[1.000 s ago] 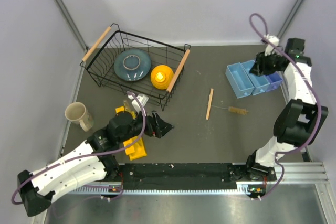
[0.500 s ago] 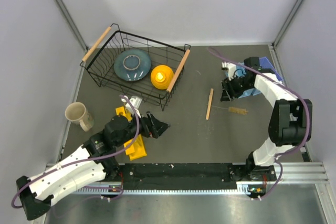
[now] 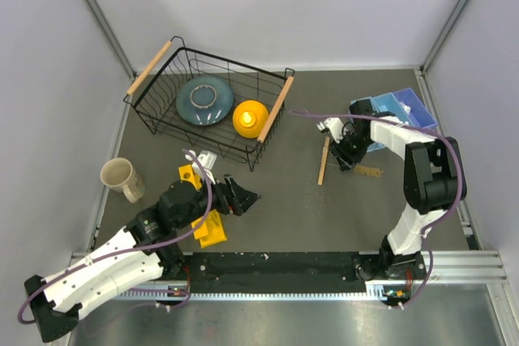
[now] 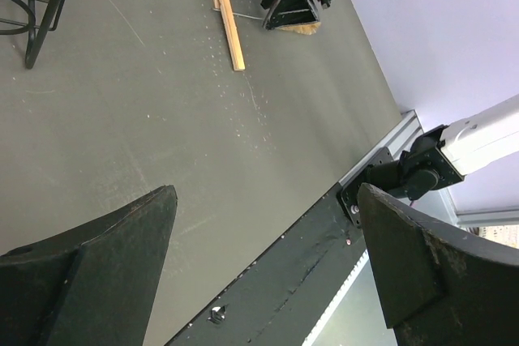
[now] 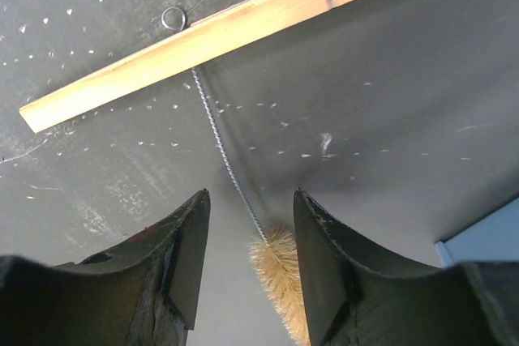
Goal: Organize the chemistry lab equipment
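Overhead + low wrist cams, stick [image 3: 323,164] shared

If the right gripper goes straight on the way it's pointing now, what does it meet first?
Most likely the small brown brush. The right gripper points down with open jaws on either side of the brush's wire stem, and the table is just beneath. How much gap is left is hard to judge.

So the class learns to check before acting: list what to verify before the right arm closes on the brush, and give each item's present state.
1. Right gripper jaws apart: ok.
2. Brush lies between them: ok.
3. Wooden stick outside the jaws: ok.
4. Stick free of the brush's wire loop: cannot tell.
5. Height low enough to pinch: cannot tell.
6. Left gripper empty, well aside: ok.
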Robot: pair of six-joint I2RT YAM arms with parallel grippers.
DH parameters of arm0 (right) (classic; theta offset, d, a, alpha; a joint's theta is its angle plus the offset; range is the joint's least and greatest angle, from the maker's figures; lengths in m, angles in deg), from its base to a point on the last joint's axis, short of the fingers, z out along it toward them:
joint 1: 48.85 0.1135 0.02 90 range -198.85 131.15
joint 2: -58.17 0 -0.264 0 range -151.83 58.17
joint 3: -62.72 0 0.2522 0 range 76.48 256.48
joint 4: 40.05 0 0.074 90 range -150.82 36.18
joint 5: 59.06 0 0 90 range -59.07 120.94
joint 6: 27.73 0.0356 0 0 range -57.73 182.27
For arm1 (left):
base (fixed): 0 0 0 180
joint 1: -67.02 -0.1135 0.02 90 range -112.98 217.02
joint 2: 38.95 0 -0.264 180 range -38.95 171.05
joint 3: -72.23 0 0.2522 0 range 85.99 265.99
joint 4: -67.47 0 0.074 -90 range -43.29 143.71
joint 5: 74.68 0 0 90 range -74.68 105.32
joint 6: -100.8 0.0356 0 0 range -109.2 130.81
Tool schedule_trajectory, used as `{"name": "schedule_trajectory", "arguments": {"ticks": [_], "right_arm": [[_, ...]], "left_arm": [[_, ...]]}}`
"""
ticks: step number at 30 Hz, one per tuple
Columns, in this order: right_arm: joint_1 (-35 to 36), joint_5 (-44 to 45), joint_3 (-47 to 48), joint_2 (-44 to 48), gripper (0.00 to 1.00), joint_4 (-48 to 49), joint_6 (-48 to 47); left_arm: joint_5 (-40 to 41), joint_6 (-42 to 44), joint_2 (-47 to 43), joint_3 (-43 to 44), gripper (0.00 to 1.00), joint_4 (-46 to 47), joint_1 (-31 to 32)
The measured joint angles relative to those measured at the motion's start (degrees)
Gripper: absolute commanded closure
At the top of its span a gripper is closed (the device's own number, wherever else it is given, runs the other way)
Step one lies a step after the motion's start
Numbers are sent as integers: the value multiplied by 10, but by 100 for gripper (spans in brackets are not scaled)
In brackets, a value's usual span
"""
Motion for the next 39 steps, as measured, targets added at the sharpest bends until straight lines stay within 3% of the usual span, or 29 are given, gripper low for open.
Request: {"name": "schedule_trajectory", "arguments": {"ticks": [11,14,21,31,39], "right_arm": [[9,31,-24,-1,91,29,-21],[9,30,-34,7,95,37,-27],[12,35,-81,50,100,42,-53],[12,108,-90,111,100,-73,-96],[4,84,-21,165,100,-123,-56]], "left_arm": [[0,-4,-1,-1,1,-4,0],[0,-6,-1,-1,1,-7,0],[0,-8,-8,-1,1,-8,0],[0,-8,-12,-1,1,-13,0],[0,-7,-23,-2,1,-17,0]]}}
